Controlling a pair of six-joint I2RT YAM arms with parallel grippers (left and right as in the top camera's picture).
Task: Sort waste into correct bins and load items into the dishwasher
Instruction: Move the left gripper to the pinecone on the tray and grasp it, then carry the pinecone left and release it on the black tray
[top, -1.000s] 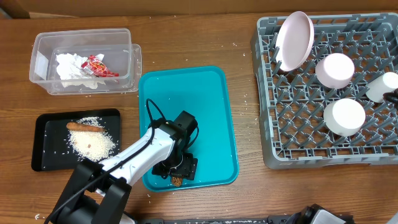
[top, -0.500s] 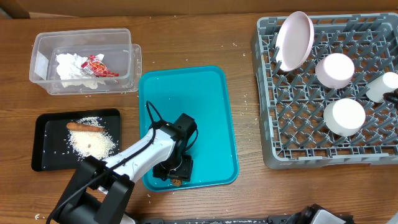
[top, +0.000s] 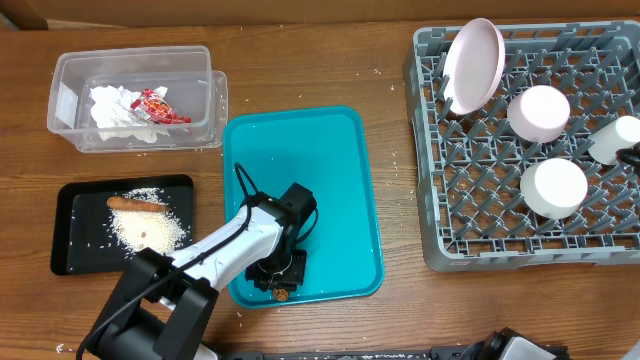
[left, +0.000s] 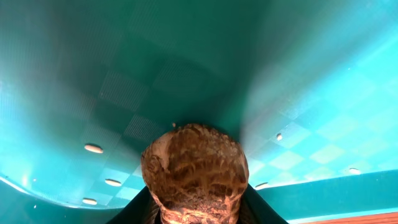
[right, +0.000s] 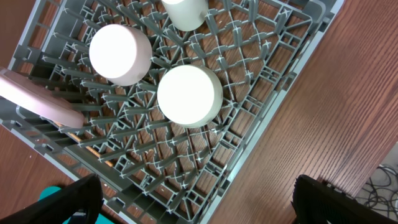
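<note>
Left end effector (top: 283, 291) clamped on brown food scrap (left: 196, 168) over teal tray (top: 340, 130). We lift straight, grip gently, then cross to black food-waste tray (top: 75, 200).

The tray (top: 345, 294) rim hems the left pincer (top: 281, 286) nearside; its far half lies open.

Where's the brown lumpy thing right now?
Overhead, the brown lump sits between the fingers of the left gripper, at the near edge of the teal tray, right of the black tray.
</note>
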